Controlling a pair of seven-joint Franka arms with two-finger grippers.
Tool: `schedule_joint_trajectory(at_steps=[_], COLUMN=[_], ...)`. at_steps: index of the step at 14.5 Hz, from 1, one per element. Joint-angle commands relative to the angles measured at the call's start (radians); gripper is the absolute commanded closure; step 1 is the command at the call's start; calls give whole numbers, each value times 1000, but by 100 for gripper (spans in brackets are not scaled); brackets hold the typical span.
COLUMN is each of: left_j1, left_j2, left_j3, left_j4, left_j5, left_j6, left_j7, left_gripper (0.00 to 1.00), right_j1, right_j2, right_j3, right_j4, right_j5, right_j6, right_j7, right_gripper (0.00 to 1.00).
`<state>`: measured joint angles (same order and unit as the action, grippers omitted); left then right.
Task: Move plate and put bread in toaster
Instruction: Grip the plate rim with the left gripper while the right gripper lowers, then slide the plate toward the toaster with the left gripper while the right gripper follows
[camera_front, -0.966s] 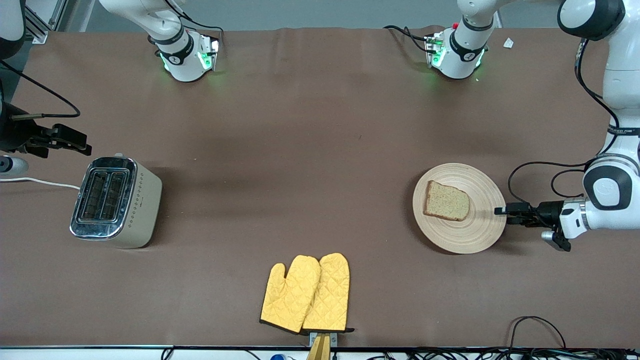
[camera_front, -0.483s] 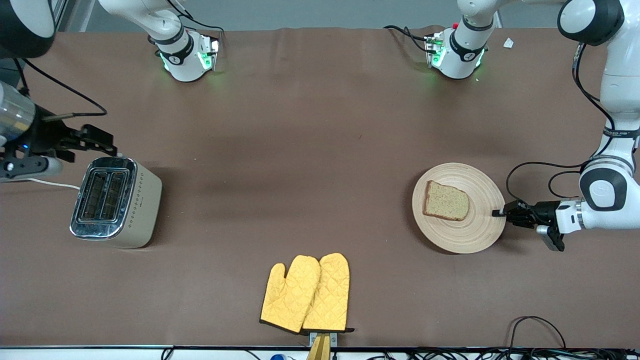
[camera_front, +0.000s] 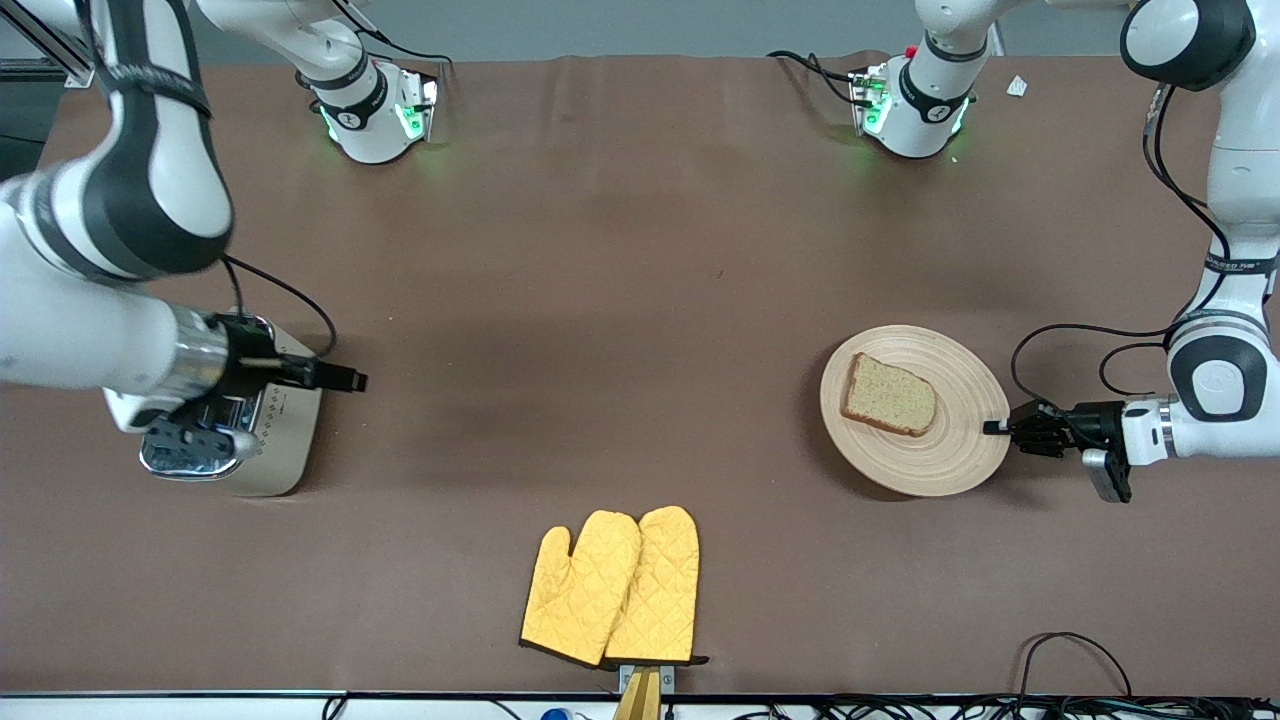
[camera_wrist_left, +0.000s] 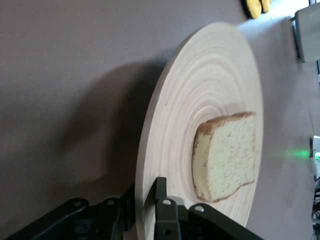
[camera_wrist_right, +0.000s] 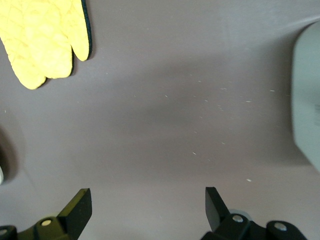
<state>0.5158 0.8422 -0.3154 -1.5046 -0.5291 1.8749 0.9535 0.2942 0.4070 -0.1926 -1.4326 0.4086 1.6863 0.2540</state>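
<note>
The light wooden plate (camera_front: 940, 450) lies toward the left arm's end of the table with the bread (camera_front: 890, 393) slice on it. My left gripper (camera_front: 998, 427) is shut on the plate's rim at the side toward that end. In the left wrist view the rim of the plate (camera_wrist_left: 200, 110) sits between the fingers of my left gripper (camera_wrist_left: 145, 195), with the bread (camera_wrist_left: 227, 155) just past them. The toaster (camera_front: 295, 440) stands toward the right arm's end, partly hidden by the right arm. My right gripper (camera_front: 350, 381) is open and empty (camera_wrist_right: 148, 205), over the table beside the toaster.
A pair of yellow oven mitts (camera_front: 615, 585) lies near the table's front edge at the middle; it also shows in the right wrist view (camera_wrist_right: 45, 40). The toaster's side (camera_wrist_right: 307, 115) shows at the edge of that view. Cables trail from both arms.
The right arm has swung in from the table's end, across the toaster, toward the middle. The left gripper has closed onto the plate's rim, and the plate has shifted slightly.
</note>
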Motion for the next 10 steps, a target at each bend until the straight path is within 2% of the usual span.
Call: schedule_joint_trajectory(at_steps=[1,3,5,10], left_j1=[-5,-17,-74,-348], left_j2=[-17,-14,-8,15], left_j3=[-80,-169,-223,-222], left_j4=[32,52,60,60], left_j5=[-8,-14,-28,-173], left_j6=[-60,-57,-13,194], left_j7=[-161,-315,-442,-596], left_gripper=[100,100,100,100], right_j1=[46,74,109,160], right_j2=[39,67,81,81], right_j3=[-5,-5,-4,-7], right_j4=[4,4,-23,-164], right_j5=[22,22,29,42], right_j6=[62,96,130,289], right_j7=[40,59,111,111], right_gripper=[0,0,0,0])
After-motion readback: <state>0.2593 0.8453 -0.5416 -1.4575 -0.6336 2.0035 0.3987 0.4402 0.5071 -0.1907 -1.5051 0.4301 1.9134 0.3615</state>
